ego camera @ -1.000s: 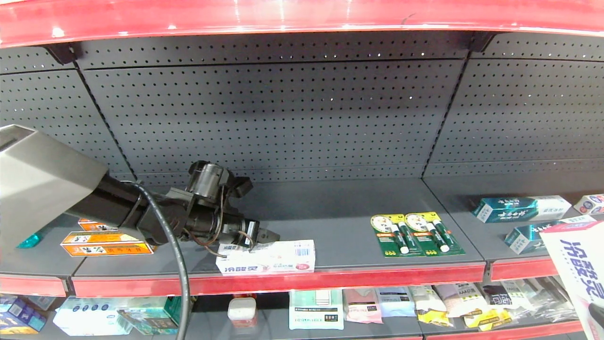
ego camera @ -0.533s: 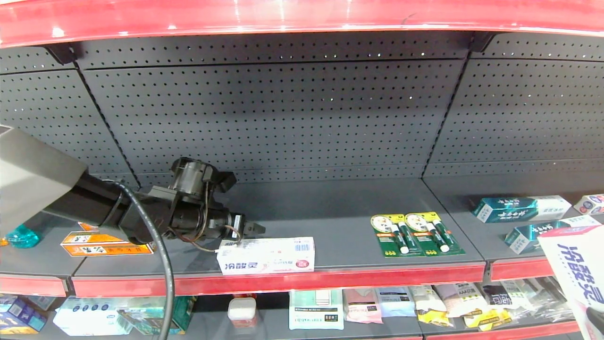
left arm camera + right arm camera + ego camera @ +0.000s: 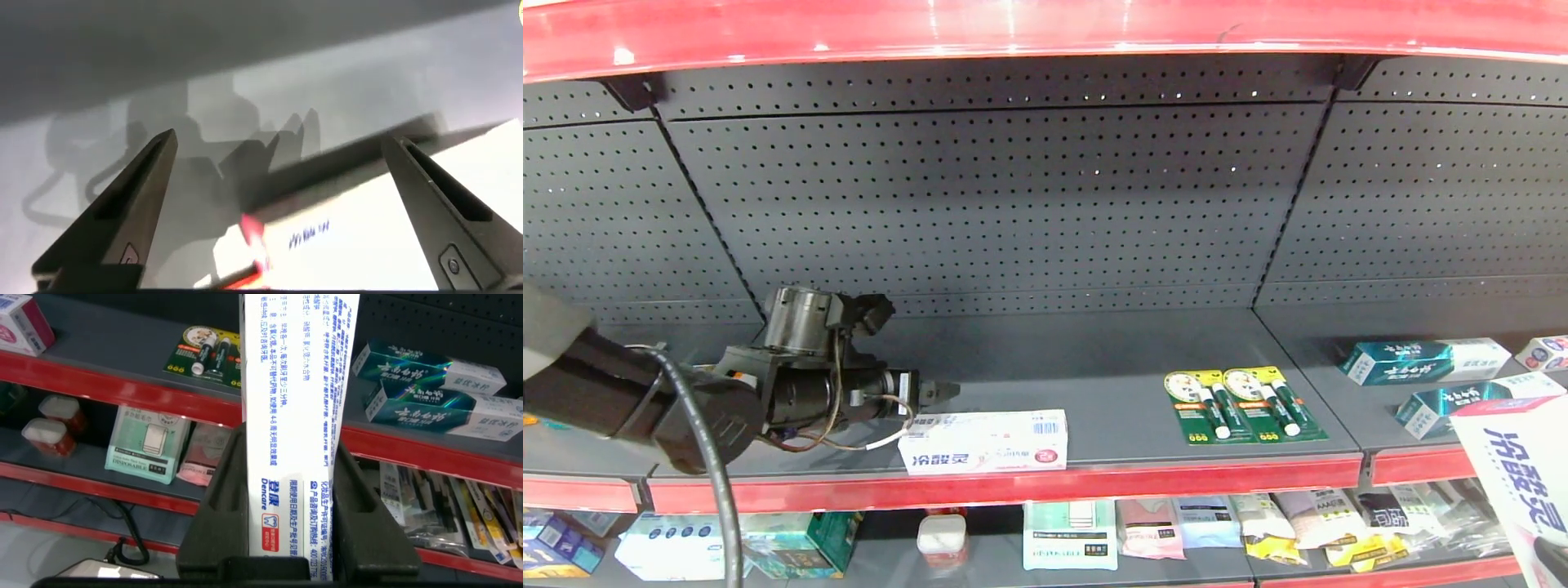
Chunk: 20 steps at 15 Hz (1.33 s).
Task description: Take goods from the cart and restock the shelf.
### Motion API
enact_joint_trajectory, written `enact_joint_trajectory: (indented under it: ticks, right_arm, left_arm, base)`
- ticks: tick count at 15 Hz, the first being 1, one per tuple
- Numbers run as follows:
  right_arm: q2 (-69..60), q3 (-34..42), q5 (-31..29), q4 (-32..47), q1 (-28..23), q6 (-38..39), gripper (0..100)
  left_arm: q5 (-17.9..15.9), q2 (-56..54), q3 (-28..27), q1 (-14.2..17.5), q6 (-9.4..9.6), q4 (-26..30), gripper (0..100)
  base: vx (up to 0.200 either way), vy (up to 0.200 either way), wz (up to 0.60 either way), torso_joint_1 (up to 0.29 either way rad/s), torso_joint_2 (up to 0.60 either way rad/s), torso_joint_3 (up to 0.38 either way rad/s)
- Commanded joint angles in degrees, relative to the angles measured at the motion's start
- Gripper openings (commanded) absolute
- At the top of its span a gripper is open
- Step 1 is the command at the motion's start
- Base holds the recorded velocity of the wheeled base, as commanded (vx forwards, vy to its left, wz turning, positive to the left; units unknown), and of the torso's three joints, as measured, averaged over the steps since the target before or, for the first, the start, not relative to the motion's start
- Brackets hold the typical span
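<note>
A white and pink toothpaste box lies flat at the front edge of the grey shelf. My left gripper hangs just left of the box's end, open, with nothing between its fingers. In the left wrist view the left gripper has its fingers spread wide, and the box lies beyond them. My right gripper is shut on a second white toothpaste box, held upright. That held box stands at the lower right of the head view, in front of the shelf.
Two green blister packs lie right of the placed box. Teal toothpaste boxes sit on the right shelf section. The lower shelf holds packets and boxes. A perforated back panel closes the rear, and bare shelf lies behind the placed box.
My left arm has drawn back to the left and off the toothpaste box, which now rests on the shelf on its own. The right arm's box has hardly moved.
</note>
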Motion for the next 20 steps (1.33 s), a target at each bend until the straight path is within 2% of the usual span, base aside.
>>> enact_joint_trajectory:
  ticks: [1,3,6,9,10,12,13,14,16,18,19,20]
  right_arm:
    - [0.1,0.4,0.1,0.0,0.0,0.0,0]
    - [0.3,0.6,0.3,0.0,0.1,0.0,0]
    - [0.3,1.4,2.2,0.1,0.1,0.0,0]
    - [1.3,1.4,2.2,0.1,0.1,0.0,0]
    - [2.0,1.1,1.9,0.1,0.0,0.0,0]
    - [3.6,0.0,1.3,0.2,-0.2,-0.2,0]
    - [4.2,0.0,1.0,0.1,-0.1,-0.7,0]
    - [4.0,0.0,1.0,0.1,-0.3,-1.0,0]
    - [3.2,0.0,1.1,0.2,-0.3,-1.6,0]
    - [3.2,-0.4,1.0,0.4,-0.3,-4.1,0]
    - [3.9,-1.3,1.0,1.6,-0.3,-5.4,0]
    - [4.0,-1.8,1.0,1.9,-0.3,-5.4,0]
  left_arm:
    - [0.0,-6.1,4.2,1.1,-0.24,-0.3,100]
    - [0.0,-13.0,9.0,3.2,-0.41,-1.4,100]
    - [0.0,-23.2,16.2,4.6,-0.33,-2.1,100]
    - [0.3,-37.7,20.5,4.6,0.38,-0.4,100]
    - [0.8,-42.5,20.2,4.5,1.78,2.8,100]
    - [1.8,-51.9,20.0,4.6,7.32,12.6,100]
    - [2.0,-57.5,19.0,4.5,9.08,18.9,100]
    - [2.3,-61.5,17.9,4.6,9.34,23.9,100]
    - [5.2,-69.2,16.1,4.5,10.13,34.5,100]
    - [5.9,-73.2,16.2,4.6,10.48,37.1,100]
    - [8.0,-74.5,15.2,4.6,10.75,38.0,100]
    - [8.2,-74.6,14.4,4.5,10.66,38.2,100]
  base:
    - [0.0,0.0,0.0,0.0,0.0,0.0]
    - [0.0,0.0,0.0,0.0,0.0,0.0]
    - [0.0,0.0,0.0,0.0,0.0,0.0]
    - [0.0,0.0,0.0,0.0,0.0,0.0]
    - [0.0,0.0,0.0,0.0,0.0,0.0]
    - [0.0,0.0,0.0,0.0,0.0,0.0]
    - [0.0,0.0,0.0,0.0,0.0,0.0]
    - [0.0,0.0,0.0,0.0,0.0,0.0]
    - [0.0,0.0,0.0,0.0,0.0,0.0]
    - [0.0,0.0,0.0,0.0,0.0,0.0]
    - [0.0,0.0,0.0,0.0,0.0,0.0]
    - [0.0,0.0,0.0,0.0,0.0,0.0]
